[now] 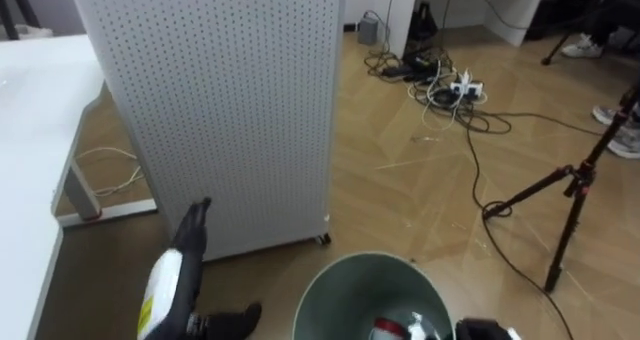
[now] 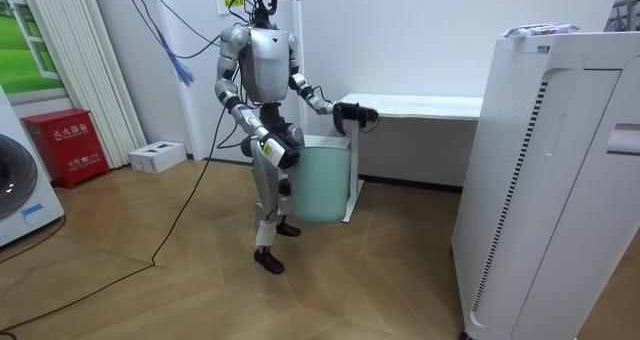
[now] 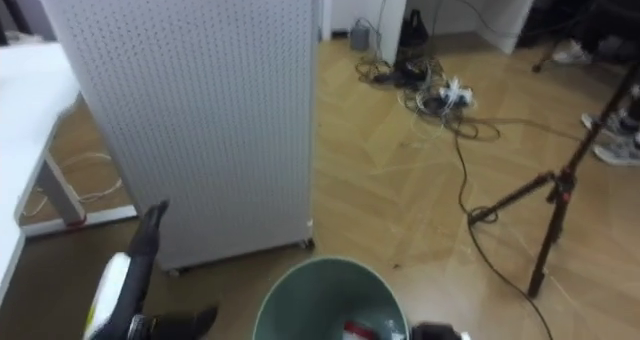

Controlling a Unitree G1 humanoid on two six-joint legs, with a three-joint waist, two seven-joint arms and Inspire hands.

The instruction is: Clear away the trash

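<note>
The robot stood on herringbone wood flooring (image 1: 400, 195) beside a smooth white desk (image 1: 30, 130), carrying a round, pale green plastic bin (image 1: 340, 280) at its right hip. A red-and-white piece of garbage (image 1: 392, 328) lay at the bottom of the bin. Its left hand (image 1: 194, 228) was raised toward a tall white cabinet (image 1: 220, 110) with a perforated panel and small casters, its dark fingers stretched straight and holding nothing. In the room view, the right hand (image 2: 284, 142) was pressed against the bin's upper wall, and whether its fingers gripped could not be told. A tangle of cables (image 1: 440, 88) and a black tripod (image 1: 575, 190) stood well apart from the bin.
</note>
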